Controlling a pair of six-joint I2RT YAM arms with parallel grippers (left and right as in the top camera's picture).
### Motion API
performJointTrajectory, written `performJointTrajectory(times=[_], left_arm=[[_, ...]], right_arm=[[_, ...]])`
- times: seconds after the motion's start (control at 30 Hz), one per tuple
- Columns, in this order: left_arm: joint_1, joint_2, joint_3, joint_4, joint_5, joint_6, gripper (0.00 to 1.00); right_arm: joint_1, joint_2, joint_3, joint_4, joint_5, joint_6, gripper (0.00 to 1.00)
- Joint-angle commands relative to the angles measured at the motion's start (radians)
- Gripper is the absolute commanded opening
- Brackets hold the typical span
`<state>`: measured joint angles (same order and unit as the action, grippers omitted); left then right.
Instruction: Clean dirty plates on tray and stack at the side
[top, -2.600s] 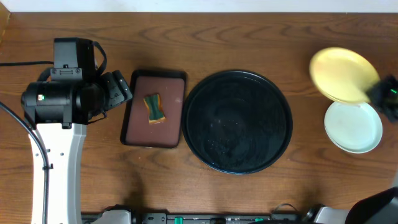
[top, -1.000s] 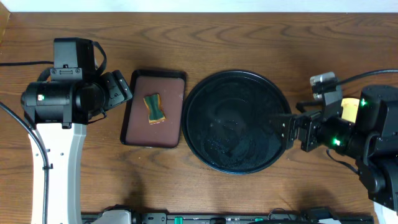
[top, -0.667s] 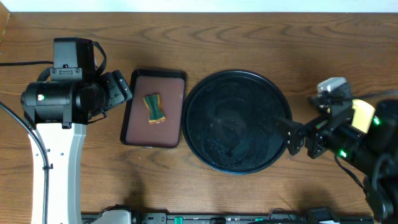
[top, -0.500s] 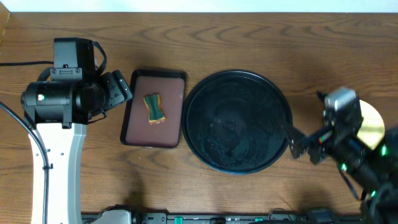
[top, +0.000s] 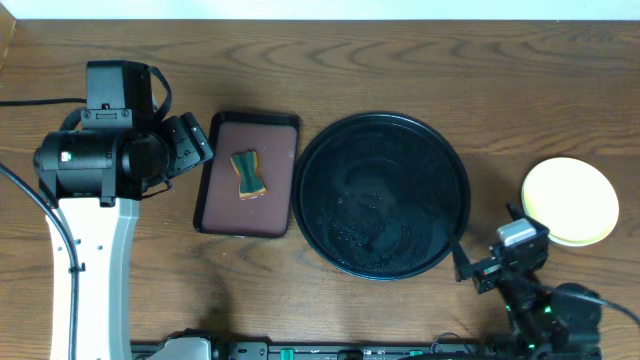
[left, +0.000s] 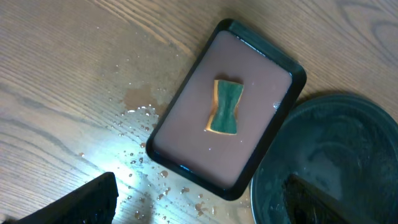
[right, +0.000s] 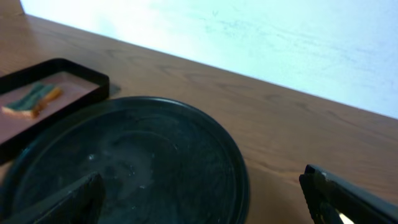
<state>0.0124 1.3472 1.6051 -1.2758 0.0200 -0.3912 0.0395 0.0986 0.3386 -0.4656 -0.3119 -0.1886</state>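
So the black round tray (top: 380, 195) in the middle of the overhead frame is seen bare, just wet-looking streaks on it and no plate left on it. The pale yellow plate (top: 570, 198) is sat on the worktop (top: 400, 60) at the far right of that frame, well apart from the tray. A thin paler sliver is peeking out under its lower edge, so it's probably lying on top of something, though how many plates are under it can't be told. No smear can be made out on it from up there. The left tool (left: 200, 186) is parked at the left, fingers spread wide with nothing between them, pointed down at the brown rectangular tray (top: 225, 200) where the green-and-yellow sponge (top: 249, 175) is lying. The right tool (right: 204, 177) is found at the lower right, held well above the worktop by the black tray's rim, also spread wide and empty. The job is judged pretty much done tbh. What could be messed up from here: the right arm is near the stack, so if it's swung up-frame carelessly the stack could get clipped and shoved sideways. The top plate could also be slid off, since it isn't sat dead centre and is likely wet. Water drops (left: 134, 118) are scattered on the wood beside the brown tray too, so anything set down there could skid. And any smear missed on a lower plate would be hidden inside the stack.
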Motion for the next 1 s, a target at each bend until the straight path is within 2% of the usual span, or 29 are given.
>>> performJointTrajectory(times=[0.0, 0.17, 0.43, 0.97], left_arm=[[0.003, -0.008, 0.007, -0.001, -0.005, 0.006, 0.85], [0.003, -0.008, 0.007, 0.000, -0.005, 0.006, 0.86], [0.003, -0.008, 0.007, 0.000, -0.005, 0.006, 0.85], [0.003, -0.008, 0.007, 0.000, -0.005, 0.006, 0.86]], right_arm=[[-0.025, -0.095, -0.125, 0.061, 0.012, -0.010, 0.99], [-0.026, -0.094, -0.223, 0.165, 0.014, -0.007, 0.99], [-0.026, -0.094, -0.335, 0.422, 0.016, -0.007, 0.99], [-0.026, -0.094, -0.333, 0.418, 0.016, -0.007, 0.99]])
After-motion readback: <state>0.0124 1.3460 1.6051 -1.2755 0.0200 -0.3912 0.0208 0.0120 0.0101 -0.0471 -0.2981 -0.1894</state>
